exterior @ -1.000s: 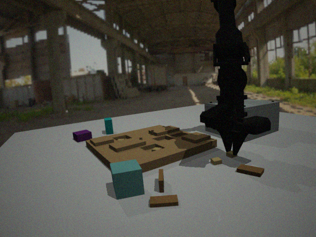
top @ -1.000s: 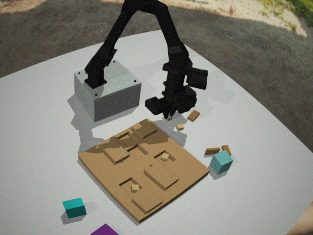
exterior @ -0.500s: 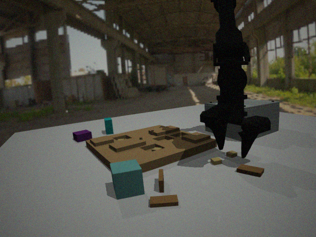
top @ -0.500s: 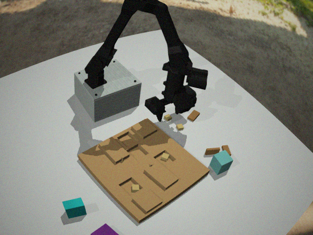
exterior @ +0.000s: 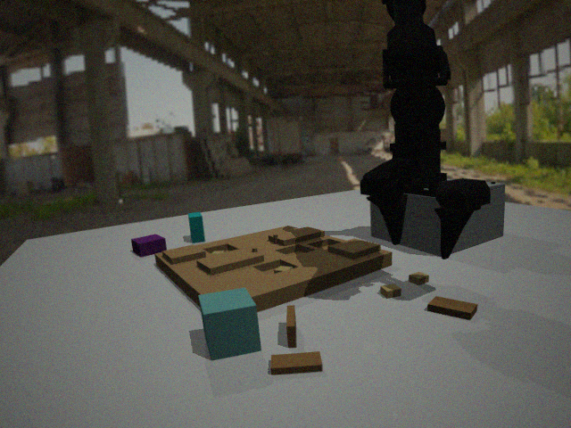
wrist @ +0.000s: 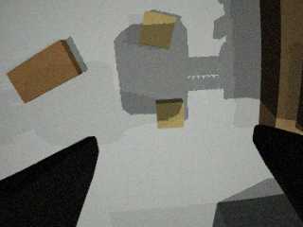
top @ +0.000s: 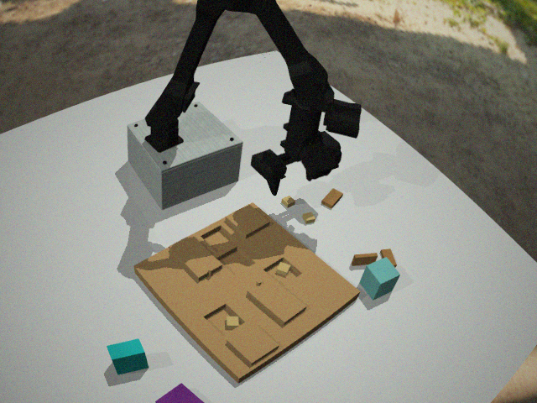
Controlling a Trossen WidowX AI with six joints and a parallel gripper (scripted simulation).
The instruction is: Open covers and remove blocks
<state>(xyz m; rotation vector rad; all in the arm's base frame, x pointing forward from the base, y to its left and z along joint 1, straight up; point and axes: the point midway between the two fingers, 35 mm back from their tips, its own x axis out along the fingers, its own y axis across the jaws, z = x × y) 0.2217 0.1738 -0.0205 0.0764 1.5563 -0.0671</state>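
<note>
The tan puzzle board [top: 173, 288] [exterior: 277, 287] has four raised covers standing beside their wells. One yellow block [top: 284, 269] sits in the well near the board's middle, another yellow block [top: 232, 321] in the front well. The two wells toward the arm base look empty, though shadow covers part of them. Off the board, one yellow block [top: 288, 201] [exterior: 418, 277] [wrist: 169, 114] and a second yellow block [top: 309, 217] [exterior: 390, 291] [wrist: 157, 30] rest on the table. My gripper [top: 291, 186] [exterior: 420, 250] [wrist: 176, 138] is wide open and empty above the nearer block.
A brown slab [top: 331, 198] [exterior: 451, 308] [wrist: 44, 71] lies beyond the loose blocks. Two more brown slabs lie near a large teal block [top: 379, 278] [exterior: 229, 323] at the board's corner. A smaller teal block [top: 127, 356] [exterior: 196, 226] and a purple block [top: 179, 395] [exterior: 148, 244] stand opposite. The grey base box [top: 201, 173] is behind.
</note>
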